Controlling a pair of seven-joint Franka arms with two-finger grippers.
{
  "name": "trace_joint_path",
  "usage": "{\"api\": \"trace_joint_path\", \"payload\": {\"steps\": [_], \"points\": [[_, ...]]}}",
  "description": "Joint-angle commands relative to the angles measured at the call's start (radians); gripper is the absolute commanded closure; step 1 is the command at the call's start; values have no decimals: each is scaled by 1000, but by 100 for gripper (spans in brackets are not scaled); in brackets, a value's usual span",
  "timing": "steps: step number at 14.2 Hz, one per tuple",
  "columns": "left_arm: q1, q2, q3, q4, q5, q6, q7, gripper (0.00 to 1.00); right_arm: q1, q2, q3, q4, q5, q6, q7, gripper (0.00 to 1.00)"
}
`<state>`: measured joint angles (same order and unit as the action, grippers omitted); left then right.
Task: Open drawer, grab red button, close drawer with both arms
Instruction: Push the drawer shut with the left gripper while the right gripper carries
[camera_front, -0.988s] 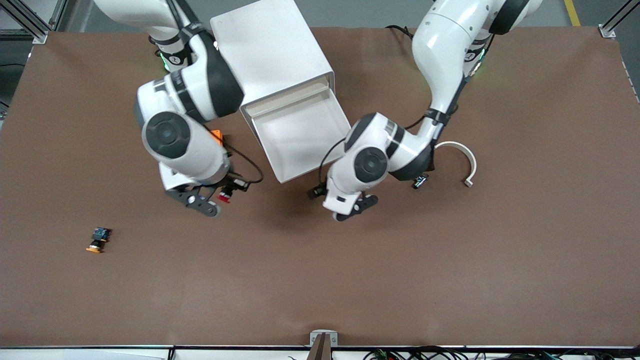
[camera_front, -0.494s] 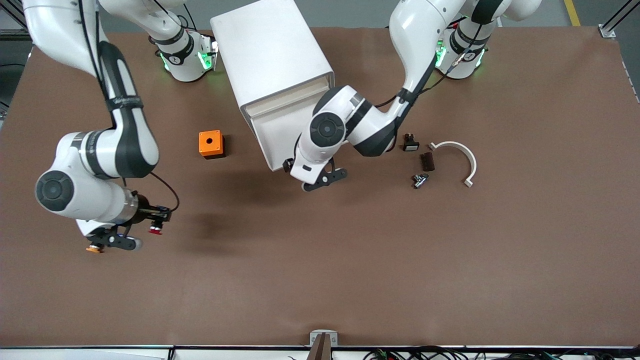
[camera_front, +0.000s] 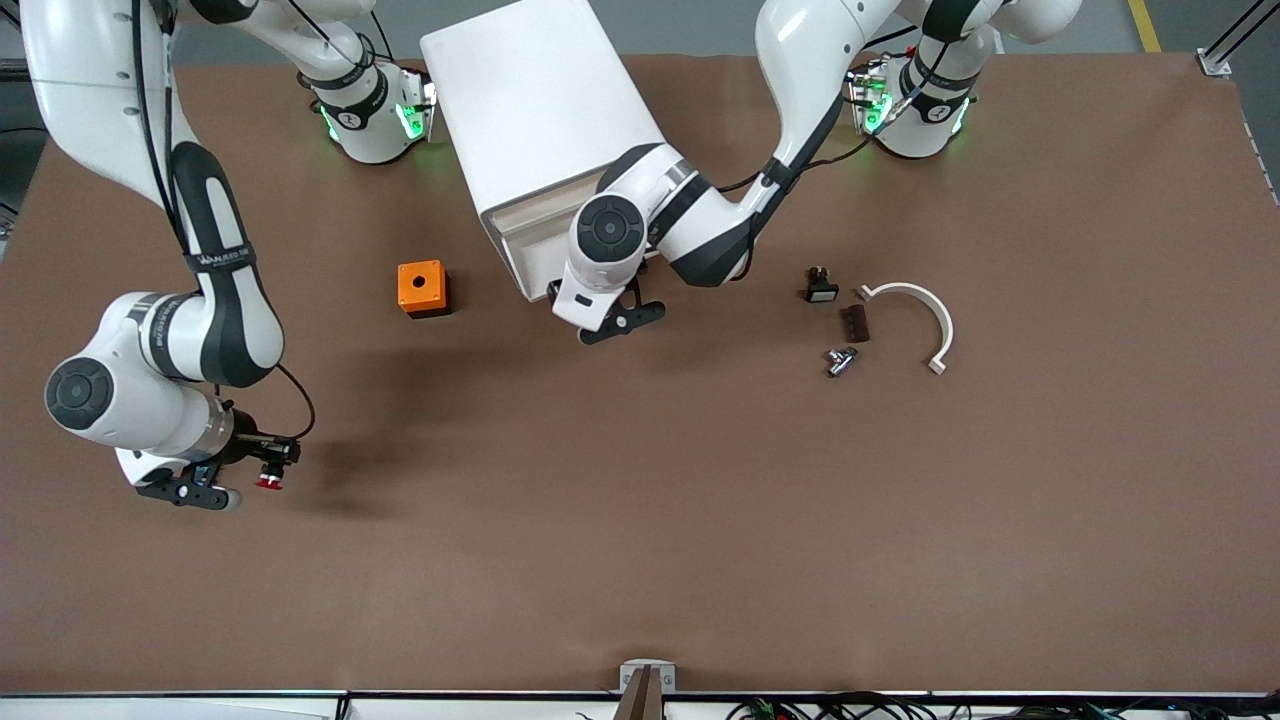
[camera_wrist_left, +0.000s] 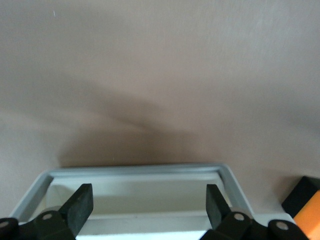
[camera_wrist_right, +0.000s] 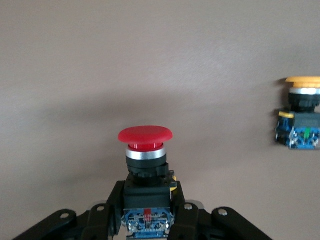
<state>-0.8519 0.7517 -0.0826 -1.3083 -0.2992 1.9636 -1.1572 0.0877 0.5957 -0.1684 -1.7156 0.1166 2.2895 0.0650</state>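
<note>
The button (camera_wrist_right: 145, 150), red cap and black body, is clamped by its bluish back end in my right gripper (camera_wrist_right: 148, 220), which is shut on it. That gripper (camera_front: 240, 470) hangs low over the table at the right arm's end, with the red cap (camera_front: 267, 483) sticking out. The white drawer (camera_front: 522, 262) shows only a short way out of its cabinet (camera_front: 545, 120). My left gripper (camera_front: 612, 318) is at the drawer's front edge. Its fingers (camera_wrist_left: 80, 205) stand open and wide apart over the drawer's rim (camera_wrist_left: 135, 171), holding nothing.
An orange cube with a round hole (camera_front: 420, 288) sits beside the drawer toward the right arm's end. A like button with an orange-yellow cap (camera_wrist_right: 302, 113) lies near the held one. A white curved piece (camera_front: 941, 311) and small dark parts (camera_front: 855, 322) lie toward the left arm's end.
My right arm has carried the button away from the drawer to the right arm's end of the table. My left gripper has moved in with the drawer front, and the drawer has slid most of the way in.
</note>
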Motion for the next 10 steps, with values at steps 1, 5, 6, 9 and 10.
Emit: {"api": "trace_joint_path", "payload": {"steps": [1,5,6,9,10], "points": [[-4,-31,-35,-37,17,-12,-48,1,-28,59,20,25,-3,62,-16,100],[-6,-26,-94,-37,17,-12,-127,1,-31,90,20,48,-3,88,-13,100],[-15,-23,-100,-37,17,-12,-142,1,-32,93,20,50,-5,88,-17,100],[-13,-17,-98,-40,18,-12,-156,1,-58,122,20,76,-6,90,-19,100],[-3,-20,-91,-39,18,-12,-148,1,-60,127,20,77,-8,90,-30,100]]}}
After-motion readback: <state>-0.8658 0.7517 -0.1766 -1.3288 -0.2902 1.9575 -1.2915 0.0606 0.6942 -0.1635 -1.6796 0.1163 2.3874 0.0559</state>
